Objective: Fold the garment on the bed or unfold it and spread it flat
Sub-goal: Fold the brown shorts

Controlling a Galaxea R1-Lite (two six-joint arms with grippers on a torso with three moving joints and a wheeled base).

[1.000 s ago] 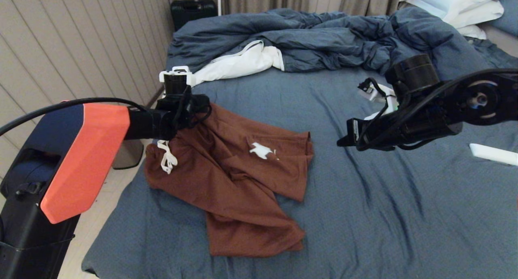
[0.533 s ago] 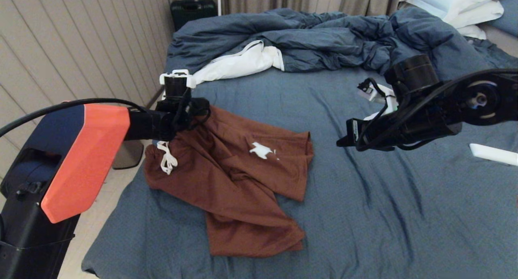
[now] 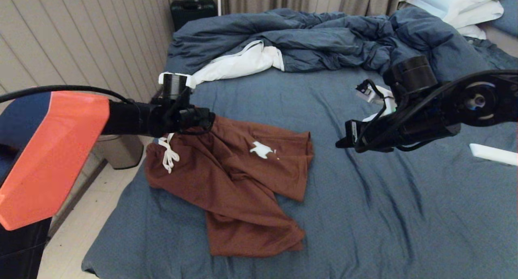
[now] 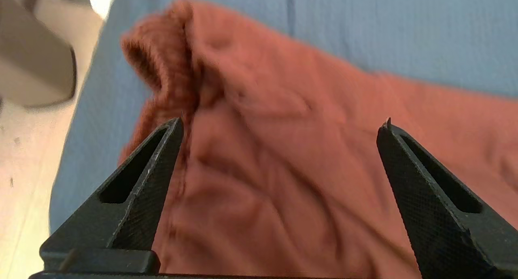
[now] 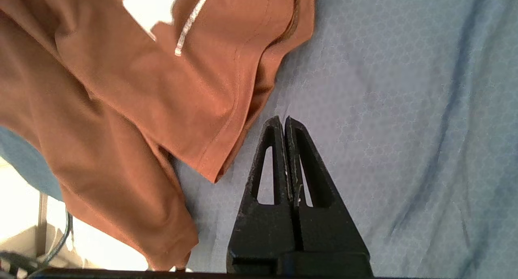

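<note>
Over the garment (image 3: 234, 177), left gripper (image 4: 281, 123) has shifted, jaws wide.

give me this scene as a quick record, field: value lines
garment: rust-brown shorts lying rumpled on the bed, one leg crossing the other
drawstring: white, at the waistband end
left gripper: open, over the waistband area
right gripper: shut, empty, above bare sheet beside a leg hem
duvet: blue, bunched at the far side
</note>
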